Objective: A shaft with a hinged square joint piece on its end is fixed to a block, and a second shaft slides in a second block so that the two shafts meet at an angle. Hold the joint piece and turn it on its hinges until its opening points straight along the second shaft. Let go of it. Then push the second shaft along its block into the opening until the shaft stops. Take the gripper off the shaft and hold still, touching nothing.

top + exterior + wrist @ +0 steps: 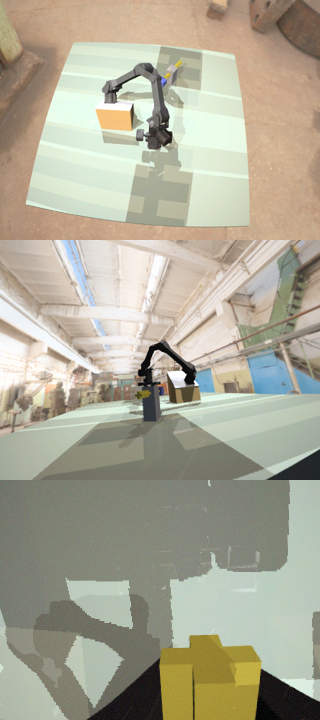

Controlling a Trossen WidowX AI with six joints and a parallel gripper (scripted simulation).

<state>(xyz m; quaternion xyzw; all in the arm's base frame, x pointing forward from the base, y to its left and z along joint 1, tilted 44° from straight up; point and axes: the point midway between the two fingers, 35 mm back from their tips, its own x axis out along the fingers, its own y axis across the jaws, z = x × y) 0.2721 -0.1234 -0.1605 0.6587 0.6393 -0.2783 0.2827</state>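
Top view, arm: the dark arm arches from an orange, white-topped box at 9 o'clock of the mat's centre, its lower end towards 6 o'clock.
Top view, gripper: the gripper is at about 4 o'clock from the box; its fingertips are hidden.
Top view, joint piece: the blue joint piece lies near 1 o'clock from the gripper, well apart from it, partly behind the arm.
Top view, first shaft: a yellow shaft runs from the joint piece through a grey block towards 1 o'clock.
Exterior view, block: it stands upright, the yellow shaft poking out at 9 o'clock; the joint piece shows just beyond its 2 o'clock side.
Exterior view, box: at 3 o'clock from the block.
Exterior view, fingers: too hidden to judge.
Wrist view, hand: closed most of the way, gripping the second shaft.
Wrist view, second shaft: yellow, cross-shaped in section, towards 5 o'clock, with dark fingers at either side.
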